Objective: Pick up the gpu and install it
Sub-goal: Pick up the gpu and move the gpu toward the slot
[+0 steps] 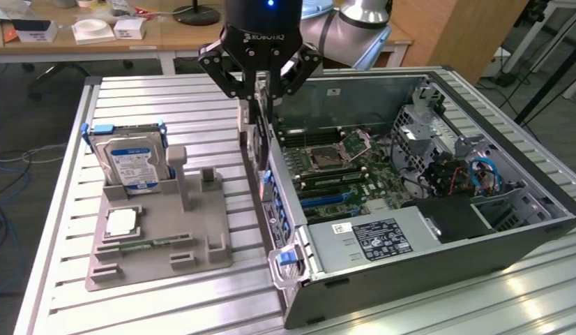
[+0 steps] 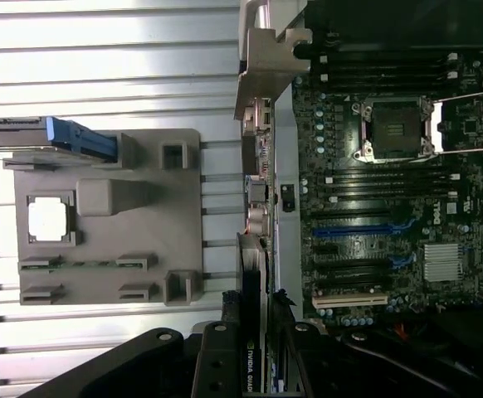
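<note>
- One black arm hangs over the slatted metal desk (image 1: 157, 105), its jaws closed on the gpu (image 1: 257, 132), which they hold upright on its thin edge.
- Seen from the wrist, the gpu (image 2: 254, 290) is over the rear wall of the open computer case (image 1: 409, 286), between the motherboard (image 2: 391, 191) and the grey holder (image 2: 183, 207).
- Inside the case lie an open processor socket (image 1: 318, 158), blue and black slots, and a labelled power supply (image 1: 372, 237).
- Beside the case, on the exterior view's left, the grey holder (image 1: 148, 258) carries a hard drive (image 1: 130, 160) standing upright, a pale square chip (image 1: 123, 222) and a narrow green memory stick (image 1: 144, 244) standing on its long edge.
- Behind the desk, a wooden table (image 1: 176, 36) holds white boxes (image 1: 91, 29); blue cables (image 1: 4, 230) trail on the floor.
</note>
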Motion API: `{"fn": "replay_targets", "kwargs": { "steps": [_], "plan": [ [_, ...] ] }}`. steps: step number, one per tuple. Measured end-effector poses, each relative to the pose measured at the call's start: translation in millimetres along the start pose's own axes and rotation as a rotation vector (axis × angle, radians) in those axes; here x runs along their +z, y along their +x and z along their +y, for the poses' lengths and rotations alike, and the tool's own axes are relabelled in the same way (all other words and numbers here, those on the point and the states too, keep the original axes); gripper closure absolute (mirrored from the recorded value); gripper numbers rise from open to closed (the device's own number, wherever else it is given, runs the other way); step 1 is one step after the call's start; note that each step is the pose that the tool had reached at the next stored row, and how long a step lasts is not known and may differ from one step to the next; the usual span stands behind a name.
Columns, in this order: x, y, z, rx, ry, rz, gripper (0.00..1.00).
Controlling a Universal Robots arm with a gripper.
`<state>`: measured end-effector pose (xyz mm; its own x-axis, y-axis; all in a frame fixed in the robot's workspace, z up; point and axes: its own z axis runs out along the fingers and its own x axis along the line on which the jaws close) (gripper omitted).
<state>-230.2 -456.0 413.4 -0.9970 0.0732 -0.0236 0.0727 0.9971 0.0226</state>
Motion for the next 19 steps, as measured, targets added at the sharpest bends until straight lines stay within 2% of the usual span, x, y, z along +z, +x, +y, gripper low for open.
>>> {"fn": "replay_targets", "kwargs": {
  "steps": [10, 19],
  "plan": [
    [0.2, -6.3, 0.5, 0.0, 0.0, 0.0, 0.74],
    [0.8, -24.8, 2.0, 0.0, 0.0, 0.0, 0.74]
  ]
}}
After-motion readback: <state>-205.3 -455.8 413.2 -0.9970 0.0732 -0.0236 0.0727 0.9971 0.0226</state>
